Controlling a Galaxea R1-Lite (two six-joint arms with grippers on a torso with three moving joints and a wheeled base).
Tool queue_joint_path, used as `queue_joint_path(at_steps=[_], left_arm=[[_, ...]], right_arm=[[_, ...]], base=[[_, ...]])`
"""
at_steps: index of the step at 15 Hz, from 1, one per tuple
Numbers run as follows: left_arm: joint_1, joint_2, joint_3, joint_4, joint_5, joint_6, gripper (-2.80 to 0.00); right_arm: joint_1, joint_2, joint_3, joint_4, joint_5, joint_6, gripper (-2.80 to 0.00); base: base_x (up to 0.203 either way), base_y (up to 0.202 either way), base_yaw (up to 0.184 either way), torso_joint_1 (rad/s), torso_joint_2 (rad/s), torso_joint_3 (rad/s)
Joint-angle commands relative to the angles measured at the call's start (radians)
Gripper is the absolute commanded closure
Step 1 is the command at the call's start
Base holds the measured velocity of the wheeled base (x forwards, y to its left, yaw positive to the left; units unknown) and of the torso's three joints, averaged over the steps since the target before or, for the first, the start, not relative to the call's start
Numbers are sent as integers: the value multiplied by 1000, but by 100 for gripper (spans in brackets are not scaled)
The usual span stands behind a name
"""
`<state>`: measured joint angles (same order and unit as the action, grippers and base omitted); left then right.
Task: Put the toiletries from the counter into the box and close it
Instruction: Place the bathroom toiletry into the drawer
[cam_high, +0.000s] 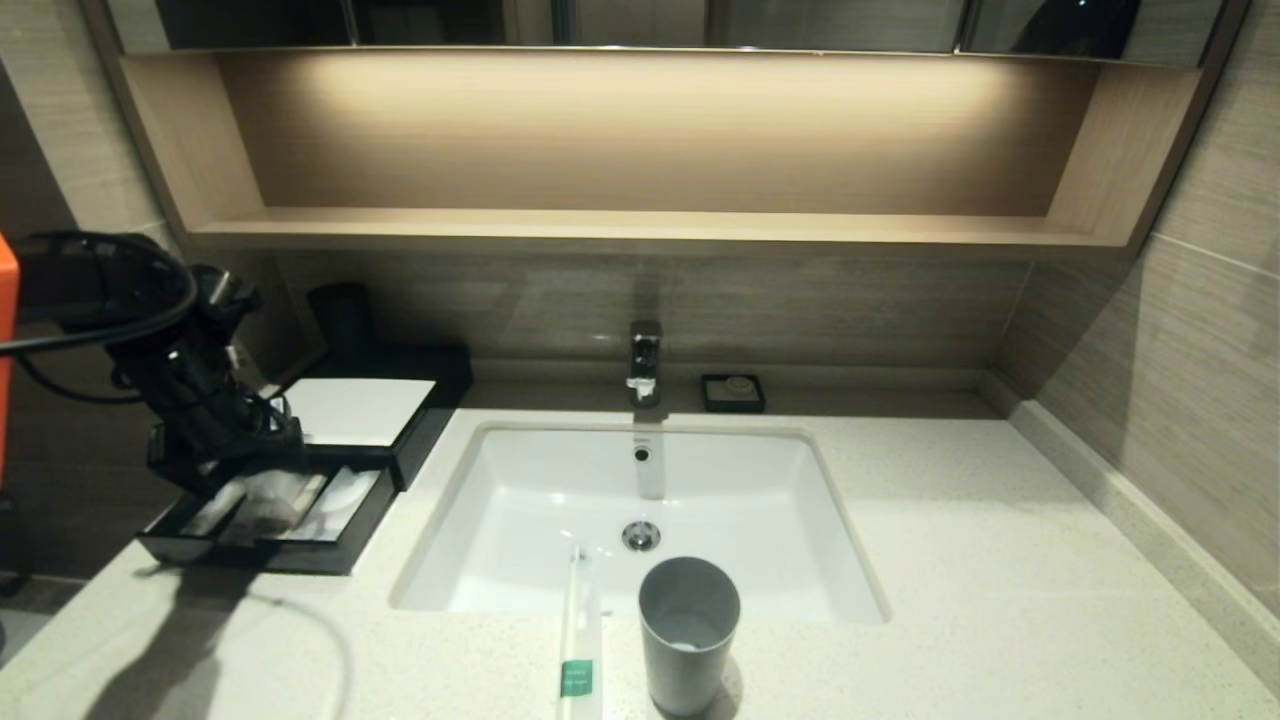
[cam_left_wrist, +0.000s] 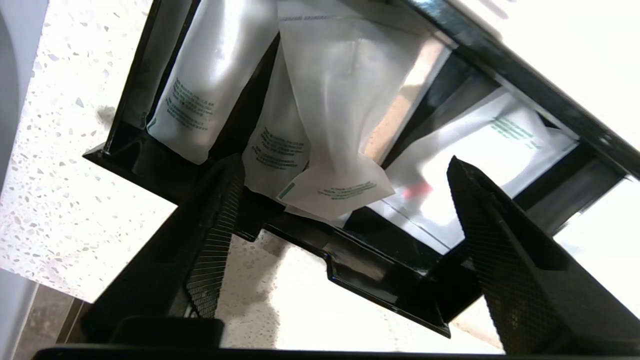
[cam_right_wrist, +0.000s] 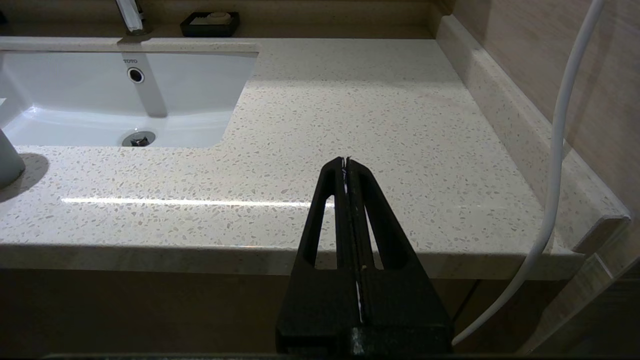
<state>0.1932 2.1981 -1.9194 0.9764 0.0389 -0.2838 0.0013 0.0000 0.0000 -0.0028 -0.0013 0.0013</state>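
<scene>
Nearest the counter's (cam_high: 950, 560) front edge: one paper-wrapped stick (cam_high: 580, 640) with a green band, lying lengthwise with its far end over the sink (cam_high: 830, 560) rim, not yet collected; just beside it a grey cup (cam_high: 688, 632), upright. The right gripper (cam_right_wrist: 346, 162) is parked low in front of the counter's edge, fingers pressed together, holding nothing. Further back on the left: the black box (cam_high: 420, 425) with white top panel, its divided drawer (cam_left_wrist: 380, 275) pulled out toward the front. Translucent packets fill the compartments; one packet (cam_left_wrist: 340, 125) lies slumped across a divider, overlapping its neighbour, probably as it fell. Over the drawer hangs the left gripper (cam_high: 262, 462), fingers spread wide on either side of that packet, gripping nothing, which reads as a release. The drawer likely stays open for the remaining stick. Farthest, against the wall: tap (cam_high: 645, 360), small black soap dish (cam_high: 733, 392), a dark tumbler (cam_high: 342, 318) behind the box.
</scene>
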Motion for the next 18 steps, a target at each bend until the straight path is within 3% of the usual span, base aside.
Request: queue_joint_path(at_steps=[1, 2, 3, 18], left_arm=[[0, -9, -1, -7, -1, -2, -280], [0, -8, -1, -8, 1, 3, -280], [0, -8, -1, -10, 3, 5, 0], [-40, 19, -1, -54, 7, 14, 0]], right_arm=[[0, -2, 2, 0, 0, 0, 0], [0, -2, 2, 0, 0, 0, 0], [0, -2, 2, 0, 0, 0, 0], [0, -2, 2, 0, 0, 0, 0]], base=[[0, 0, 0, 0, 0, 0], [0, 0, 0, 0, 0, 0], [0, 0, 0, 0, 0, 0], [0, 0, 0, 0, 0, 0]])
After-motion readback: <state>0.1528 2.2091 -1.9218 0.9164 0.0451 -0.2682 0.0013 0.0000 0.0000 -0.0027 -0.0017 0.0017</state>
